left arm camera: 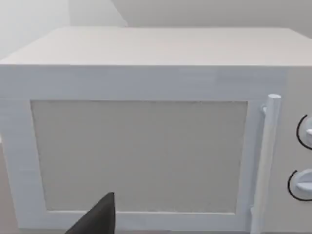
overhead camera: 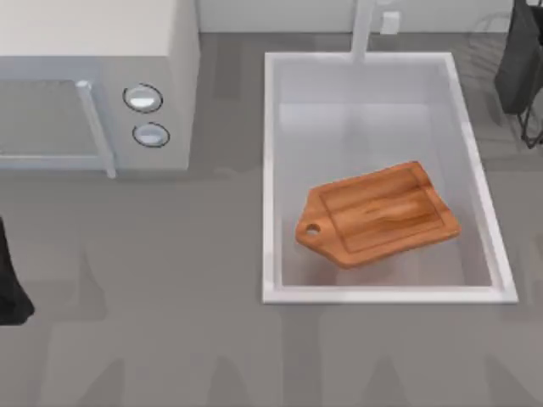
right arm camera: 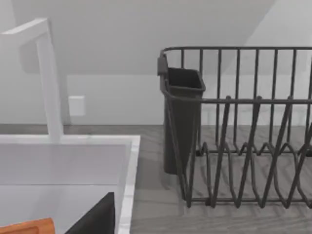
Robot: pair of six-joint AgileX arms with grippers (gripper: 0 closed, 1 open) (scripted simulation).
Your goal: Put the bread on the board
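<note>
The board (overhead camera: 378, 214) is reddish-brown wood and lies flat inside the white sink (overhead camera: 270, 170), its handle end with the round hole towards the left. One corner of the board (right arm camera: 28, 226) also shows in the right wrist view. The bread is out of view. My left arm (overhead camera: 10, 288) is a dark shape at the table's left edge. A dark part of my left gripper (left arm camera: 97, 219) faces the microwave's shut door. A dark part of my right gripper (right arm camera: 97, 217) hangs over the sink's right rim, facing the back wall.
A white microwave (overhead camera: 93, 85) with a bar handle (left arm camera: 267, 156) and two dials stands at the back left. A faucet (right arm camera: 46, 78) rises behind the sink. A dark wire dish rack (right arm camera: 253, 126) with a cutlery holder (right arm camera: 180, 117) stands at the back right.
</note>
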